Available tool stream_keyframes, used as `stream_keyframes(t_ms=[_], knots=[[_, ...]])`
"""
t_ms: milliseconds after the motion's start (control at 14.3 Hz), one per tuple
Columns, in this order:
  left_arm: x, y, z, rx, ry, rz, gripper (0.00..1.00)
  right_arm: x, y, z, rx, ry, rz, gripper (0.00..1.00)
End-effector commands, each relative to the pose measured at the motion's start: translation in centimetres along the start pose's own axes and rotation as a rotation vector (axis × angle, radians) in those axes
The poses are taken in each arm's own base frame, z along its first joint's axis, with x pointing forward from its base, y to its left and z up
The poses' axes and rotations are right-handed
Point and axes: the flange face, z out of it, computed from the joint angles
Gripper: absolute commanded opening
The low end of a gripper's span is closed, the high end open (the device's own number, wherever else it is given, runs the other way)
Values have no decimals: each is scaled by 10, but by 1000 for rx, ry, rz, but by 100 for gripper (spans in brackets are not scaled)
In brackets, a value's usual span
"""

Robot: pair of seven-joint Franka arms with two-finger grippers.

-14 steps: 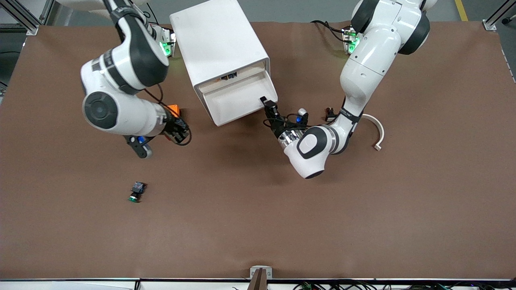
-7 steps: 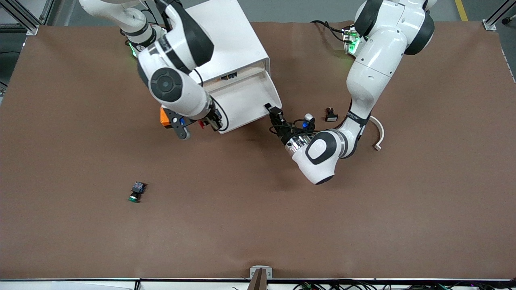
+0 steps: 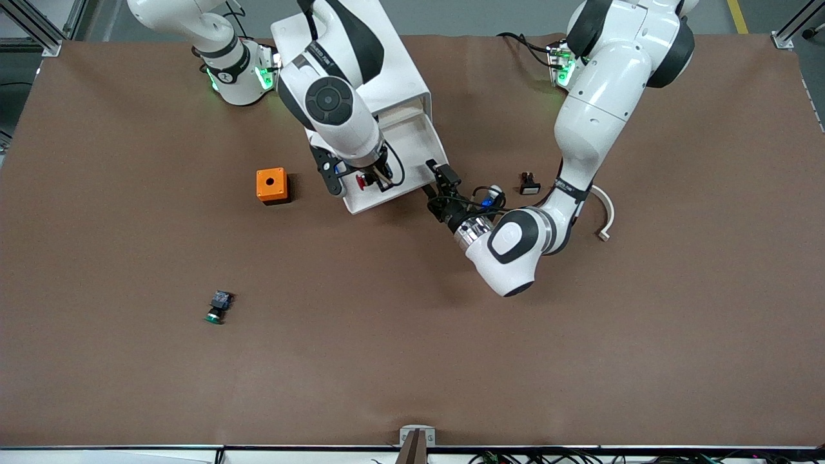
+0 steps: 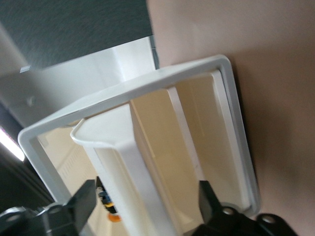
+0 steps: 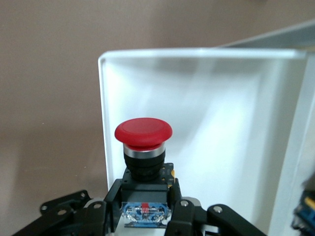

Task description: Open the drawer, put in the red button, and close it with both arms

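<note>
The white drawer (image 3: 416, 138) stands pulled out of the white cabinet (image 3: 348, 64). My right gripper (image 3: 369, 182) is shut on the red button (image 3: 362, 183) and holds it over the drawer's front part, near the corner toward the right arm's end. In the right wrist view the red button (image 5: 143, 132) stands cap-up between the fingers (image 5: 98, 216) of the right gripper (image 5: 145, 209), with the drawer's white floor (image 5: 221, 128) below. My left gripper (image 3: 437, 173) is at the drawer's front corner. In the left wrist view the left gripper (image 4: 147, 191) is open, one finger either side of the drawer's front wall (image 4: 123, 147).
An orange box (image 3: 271, 185) sits beside the cabinet toward the right arm's end. A green-capped button (image 3: 218, 307) lies nearer the front camera. A small black and white part (image 3: 528, 185) and a white curved piece (image 3: 606, 209) lie near the left arm.
My right arm swung from over the orange box to over the drawer, carrying the red button. The drawer came a little farther out with my left gripper at its front.
</note>
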Motion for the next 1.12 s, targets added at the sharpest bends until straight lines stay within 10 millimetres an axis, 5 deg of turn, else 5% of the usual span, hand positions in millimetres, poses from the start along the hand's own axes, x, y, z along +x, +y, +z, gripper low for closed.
stream_keyframes(t_ms=[0,70,280,561,771,1051], knots=[[-8,-14,-19,-31,-9,226,99,-11,14,9,57,-15,70,1],[-10,-18,-37,-76,1,313,99,-14,12,11,79,-23,95,3],[-7,-24,-47,-110,87,608,99,-9,6,18,81,-20,110,16],[-19,-43,-84,-246,230,888,99,-5,3,14,87,-16,114,100],[-35,-62,-106,-409,413,1023,99,2,-6,-1,117,-4,93,100],[-68,-80,-113,-629,707,1074,99,55,-29,-47,105,41,-84,100]])
